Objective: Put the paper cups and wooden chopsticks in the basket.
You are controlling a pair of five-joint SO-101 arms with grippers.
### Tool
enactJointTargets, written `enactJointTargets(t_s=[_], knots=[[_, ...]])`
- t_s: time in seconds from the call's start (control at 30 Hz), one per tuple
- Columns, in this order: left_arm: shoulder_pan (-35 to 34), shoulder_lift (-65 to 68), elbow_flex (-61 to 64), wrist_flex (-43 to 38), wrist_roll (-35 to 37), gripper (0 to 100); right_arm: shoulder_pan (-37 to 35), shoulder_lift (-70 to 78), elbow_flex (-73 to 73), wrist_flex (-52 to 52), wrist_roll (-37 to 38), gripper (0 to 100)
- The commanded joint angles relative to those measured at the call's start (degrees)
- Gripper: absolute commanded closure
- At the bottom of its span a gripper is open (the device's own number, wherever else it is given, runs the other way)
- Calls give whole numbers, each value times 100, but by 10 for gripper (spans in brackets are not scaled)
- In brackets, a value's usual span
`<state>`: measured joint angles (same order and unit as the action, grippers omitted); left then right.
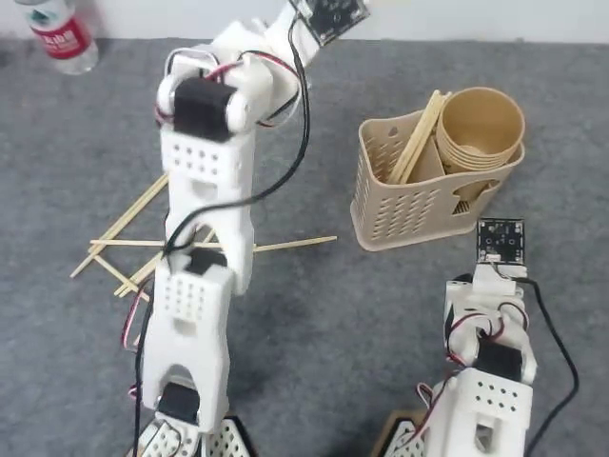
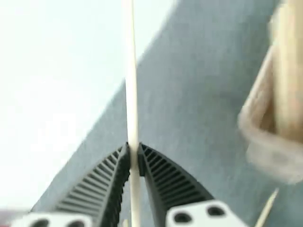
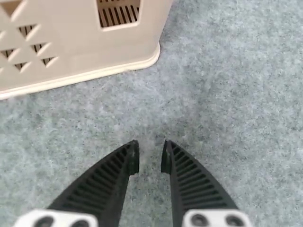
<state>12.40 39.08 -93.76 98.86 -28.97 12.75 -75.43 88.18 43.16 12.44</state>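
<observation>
Grey, felt-like covering spreads over the tabletop, where a beige slotted basket stands toward the right. A stack of paper cups is nested in one end of it, and several wooden chopsticks lean upright just beside them. The left arm rises high over the tabletop. Its left hand is clamped on a single chopstick, pinched at the fingertips and running straight out past them, with the basket's rim blurred off to one side. Loose chopsticks lie scattered and crossed on the tabletop beneath that arm, well apart from the basket. The right hand hangs low over the grey surface near the basket's base, its fingers a narrow gap apart with nothing between them. A plastic bottle sits at the far left corner.
</observation>
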Motion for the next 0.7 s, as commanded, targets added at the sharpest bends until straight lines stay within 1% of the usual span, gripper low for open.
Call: enactJointTargets(t_s=[0.0, 0.1, 0.2, 0.33, 0.4, 0.47, 0.5, 0.53, 0.57, 0.67], knots=[[466, -1591, -224, 193, 1996, 990, -40, -57, -44, -119, 62, 902], [536, -2374, -92, 202, 2998, 990, -40, -57, -44, -110, 62, 902], [519, -3209, 620, 202, 3516, 990, -40, -57, -44, -110, 62, 902], [598, -4554, 2290, 193, 4703, 990, -40, -57, -44, -101, 62, 902], [888, -5213, 3363, 185, 5222, 990, -40, -57, -44, -101, 62, 902], [1064, -5758, 4479, 141, 5530, 990, -40, -57, -44, -101, 62, 902], [1090, -5987, 5033, -35, 5609, 990, -40, -57, -44, -101, 62, 902], [1073, -6189, 5578, -378, 5670, 990, -40, -57, -44, -101, 62, 902], [1055, -6374, 6114, -818, 5705, 990, -40, -57, -44, -101, 62, 902], [668, -6945, 7732, -2462, 5732, 990, -40, -57, -44, -101, 62, 902]])
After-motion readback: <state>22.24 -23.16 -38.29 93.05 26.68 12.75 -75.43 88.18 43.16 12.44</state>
